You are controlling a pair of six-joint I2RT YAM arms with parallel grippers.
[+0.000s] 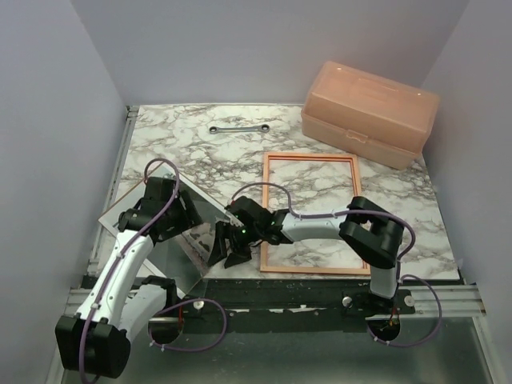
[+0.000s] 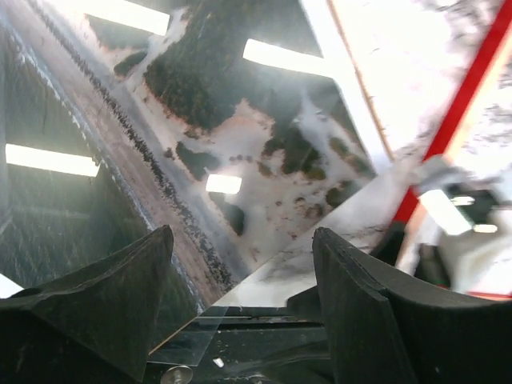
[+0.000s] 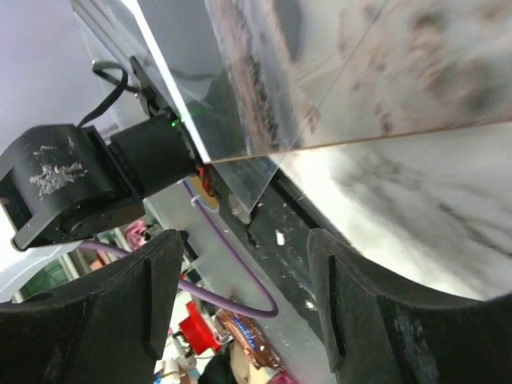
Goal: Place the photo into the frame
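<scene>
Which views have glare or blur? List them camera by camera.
Top external: even light, sharp throughout. Left wrist: bright ceiling-light bars glare off the clear reflective pane; the thin red picture frame beyond it is overexposed and soft. Right wrist: that pane's upper part is out of focus.

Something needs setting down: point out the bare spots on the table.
Bare marble lies between the wrench and the frame, and in the strip between the frame and the right edge of the table. Crowded near-left: the left gripper and right gripper meet over the reflective sheet.
</scene>
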